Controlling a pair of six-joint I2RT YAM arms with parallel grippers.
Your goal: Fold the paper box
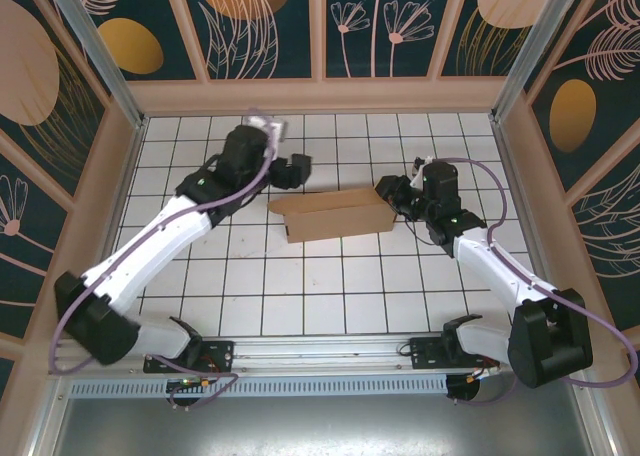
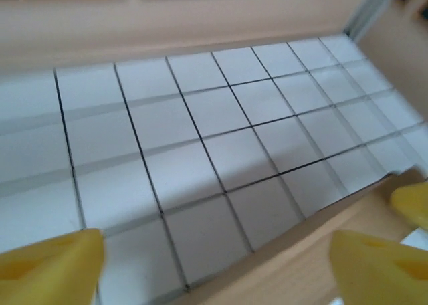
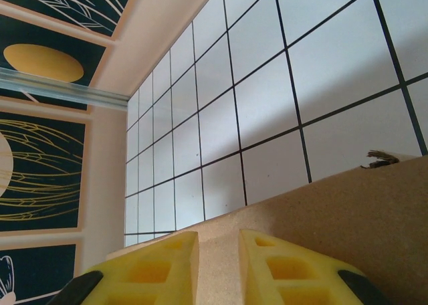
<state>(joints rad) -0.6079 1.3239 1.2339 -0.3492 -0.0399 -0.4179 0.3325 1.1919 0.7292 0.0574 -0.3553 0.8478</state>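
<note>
brown paper box [image 1: 335, 216], wrist view shows right fingers [image 3: 154, 271] slightly apart at it, left fingers [image 2: 47, 268] apart

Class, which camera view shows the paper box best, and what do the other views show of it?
Top external: the whole paper box shows as a brown rectangle with all its edges in frame. The left wrist view catches a blurred strip of its edge; the right wrist view shows a close brown face.

Matt brown cardboard paper box [image 1: 338, 216], glossy white tiled table [image 1: 300, 276]
</note>
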